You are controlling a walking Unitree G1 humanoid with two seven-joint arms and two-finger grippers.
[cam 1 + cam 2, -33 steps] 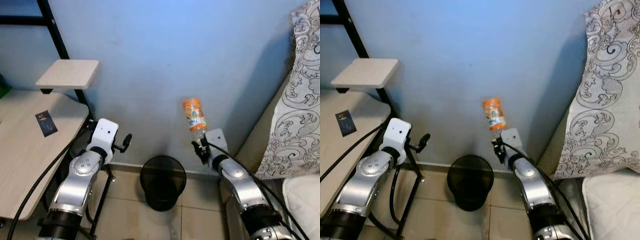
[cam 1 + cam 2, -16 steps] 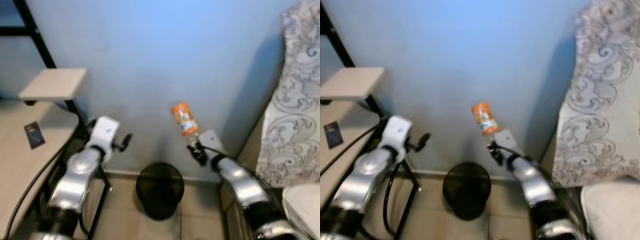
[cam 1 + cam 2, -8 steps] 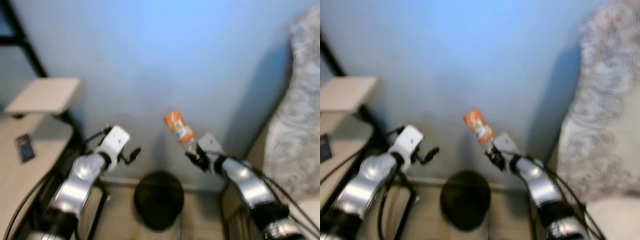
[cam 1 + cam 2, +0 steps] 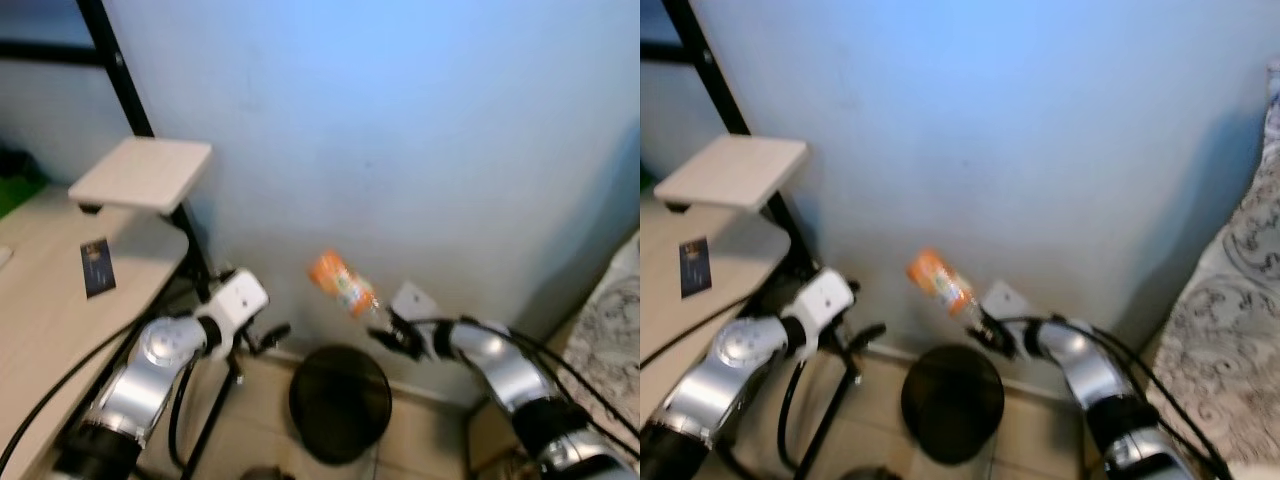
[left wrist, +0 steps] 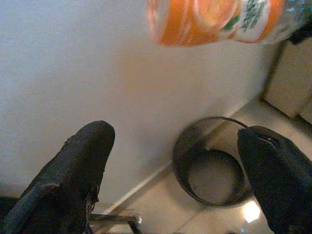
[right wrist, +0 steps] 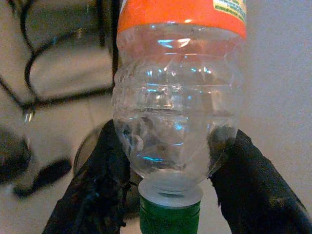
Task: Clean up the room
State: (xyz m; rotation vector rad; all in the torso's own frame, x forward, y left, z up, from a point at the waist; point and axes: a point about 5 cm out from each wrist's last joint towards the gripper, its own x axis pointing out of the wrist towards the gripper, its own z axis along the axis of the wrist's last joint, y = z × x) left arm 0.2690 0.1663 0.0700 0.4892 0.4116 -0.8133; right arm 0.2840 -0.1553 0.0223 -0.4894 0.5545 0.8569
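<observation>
1. The worktop [image 4: 40, 310] stands at the far left.
2. The left hand [image 4: 268, 337] hovers by it, fingers spread wide, holding nothing.
3. The bin [image 4: 340, 402] sits on the floor between the arms.
4. The right hand [image 4: 385, 337] grips the bottle [image 4: 342, 284] by its neck, tilted above the bin.
5. Disposal looks underway; next, centre the bottle over the bin and release.

No word or number can be read. The bottle [image 5: 214, 19] carries an orange label with orange-fruit pictures and a green and white patch whose lettering is too blurred. The dark card [image 4: 96, 267] nearer the desk's [image 4: 40, 330] right edge shows a print too small to read.
</observation>
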